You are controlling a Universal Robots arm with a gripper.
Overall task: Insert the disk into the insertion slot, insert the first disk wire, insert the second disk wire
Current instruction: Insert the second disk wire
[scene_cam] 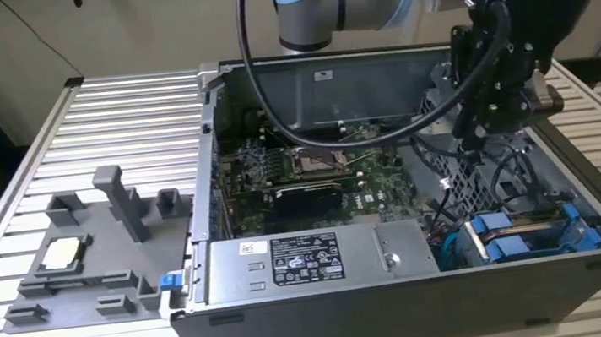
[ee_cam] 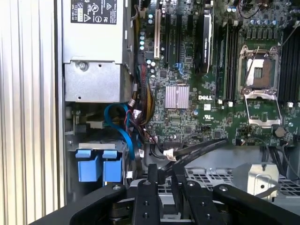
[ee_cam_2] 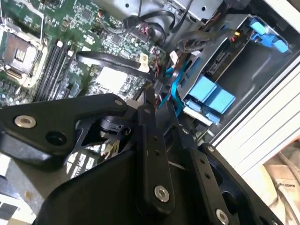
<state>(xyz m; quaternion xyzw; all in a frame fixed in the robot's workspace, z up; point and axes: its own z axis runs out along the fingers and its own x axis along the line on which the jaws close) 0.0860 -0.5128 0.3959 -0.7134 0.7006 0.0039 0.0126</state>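
The disk (ee_cam_2: pixel 220 57) lies inside the insertion slot (scene_cam: pixel 585 225) at the case's front corner on the exterior view's right, and its blue carrier (scene_cam: pixel 507 240) (ee_cam: pixel 96 166) shows at the bay mouth. My gripper (scene_cam: pixel 488 126) hangs over the perforated drive cage (scene_cam: pixel 454 176), behind that bay. In both wrist views its fingertips (ee_cam: pixel 152 172) stand close together on the end of a black disk wire (ee_cam: pixel 197 149) with a white tag, gripper (ee_cam: pixel 164 169) (ee_cam_2: pixel 152 96) slightly open. A blue wire (ee_cam: pixel 123 133) curls beside the bay.
The open computer case (scene_cam: pixel 407 309) sits on a slatted metal table (scene_cam: pixel 101 115). Inside are the motherboard (scene_cam: pixel 313 175), with its square socket, and a grey labelled power-supply box (scene_cam: pixel 300 262). A grey fixture (scene_cam: pixel 82 244) stands on the exterior view's left. Loose cables crowd the cage.
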